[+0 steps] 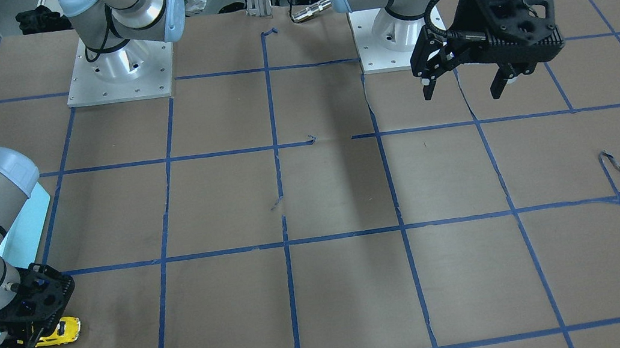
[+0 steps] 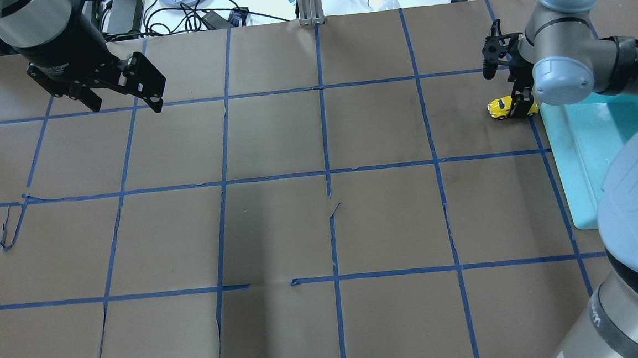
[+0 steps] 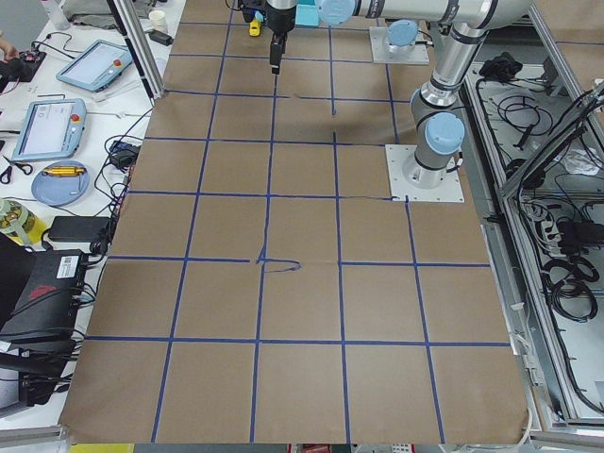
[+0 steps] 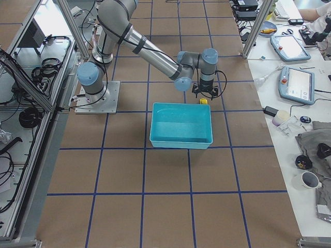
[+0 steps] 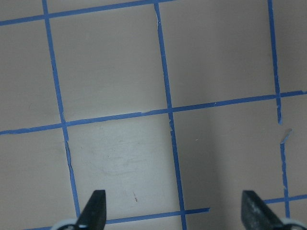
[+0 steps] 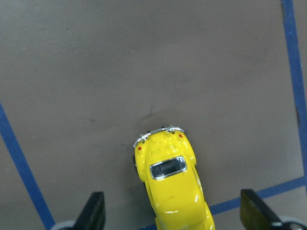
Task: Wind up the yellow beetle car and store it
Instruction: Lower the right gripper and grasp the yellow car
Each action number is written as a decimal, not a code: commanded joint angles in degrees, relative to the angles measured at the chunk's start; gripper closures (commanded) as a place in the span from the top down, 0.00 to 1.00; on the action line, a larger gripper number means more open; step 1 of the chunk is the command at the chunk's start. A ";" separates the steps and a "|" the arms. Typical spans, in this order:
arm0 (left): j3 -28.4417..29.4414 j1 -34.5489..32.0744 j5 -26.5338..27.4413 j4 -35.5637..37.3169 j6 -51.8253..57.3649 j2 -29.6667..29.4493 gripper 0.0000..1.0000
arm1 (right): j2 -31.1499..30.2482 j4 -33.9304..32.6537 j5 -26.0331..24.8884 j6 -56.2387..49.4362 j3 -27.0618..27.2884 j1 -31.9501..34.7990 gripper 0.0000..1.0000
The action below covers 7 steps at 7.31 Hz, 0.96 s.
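Note:
The yellow beetle car (image 6: 169,184) stands on the brown paper table, its rear bumper pointing away from the wrist camera. My right gripper (image 6: 175,213) is open and low over the car, with one finger on either side and not touching it. The car also shows in the overhead view (image 2: 500,107) beside the right gripper (image 2: 522,105), in the front-facing view (image 1: 63,330) and in the exterior right view (image 4: 204,102). My left gripper (image 2: 126,106) is open and empty, hanging above the table far away; it also shows in the front-facing view (image 1: 463,90) and in its wrist view (image 5: 175,213).
A teal bin (image 2: 599,145) stands on the table right beside the car, toward the robot's right edge; it also shows in the exterior right view (image 4: 181,124). Blue tape lines grid the brown paper. Cables and operator gear lie beyond the far table edge.

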 commanded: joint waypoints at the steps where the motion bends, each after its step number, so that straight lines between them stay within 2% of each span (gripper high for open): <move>1: 0.01 0.28 -0.14 0.97 0.13 0.07 1.00 | 1.08 -0.04 0.01 -0.10 0.04 -0.17 1.00; 3: 0.09 0.37 -0.40 1.06 0.13 0.07 1.00 | 2.05 -0.04 0.27 -0.11 0.04 -0.26 0.96; 5: 0.18 0.28 -0.05 0.97 0.05 0.42 1.00 | 2.14 -0.04 0.01 -0.10 0.04 -0.34 0.59; 7: 0.10 0.20 -0.22 0.97 0.05 0.51 1.00 | 1.96 -0.04 -0.43 -0.02 -0.31 -0.34 0.14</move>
